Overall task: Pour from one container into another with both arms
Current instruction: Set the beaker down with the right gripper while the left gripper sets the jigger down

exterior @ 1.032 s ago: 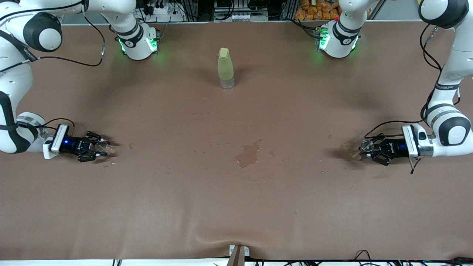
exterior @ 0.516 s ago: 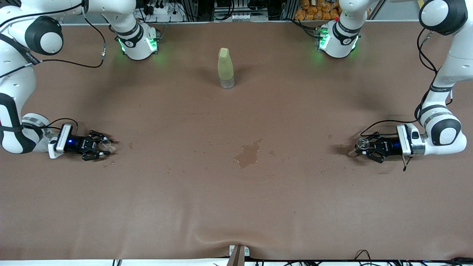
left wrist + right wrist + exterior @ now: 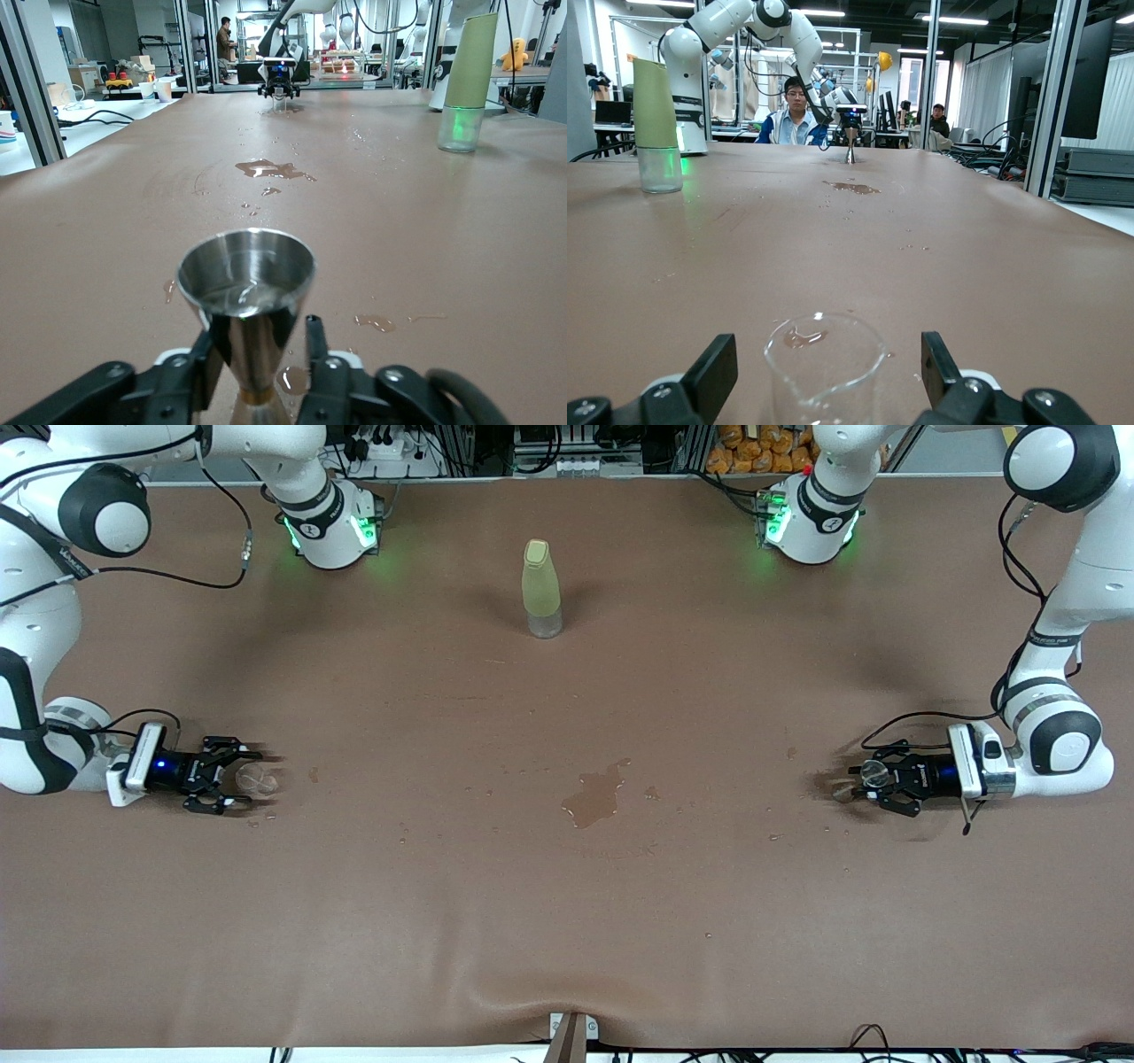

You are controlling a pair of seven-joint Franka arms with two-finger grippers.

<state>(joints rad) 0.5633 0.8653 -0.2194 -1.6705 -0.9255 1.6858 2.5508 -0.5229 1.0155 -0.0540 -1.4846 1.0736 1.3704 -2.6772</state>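
Between the two grippers, brown table cloth (image 3: 567, 921) carries a puddle (image 3: 592, 797) and scattered droplets; a yellow-green bottle (image 3: 540, 589) stands up by the bases. Left gripper (image 3: 873, 778) sits low at its end of the table, open around a steel jigger (image 3: 246, 305) with liquid inside. Right gripper (image 3: 232, 777) has fingers apart around a clear glass beaker (image 3: 826, 370), not touching it.

We see our left hand (image 3: 261, 376) opening its black fingers (image 3: 205, 367) around the narrow waist of a steel jigger (image 3: 247, 305), upright with clear liquid in its cup. The brown table (image 3: 443, 239) carries a puddle (image 3: 266, 168) and scattered drops. A green bottle (image 3: 467, 80) stands farther off, and our right hand (image 3: 276, 80) shows small, well apart.
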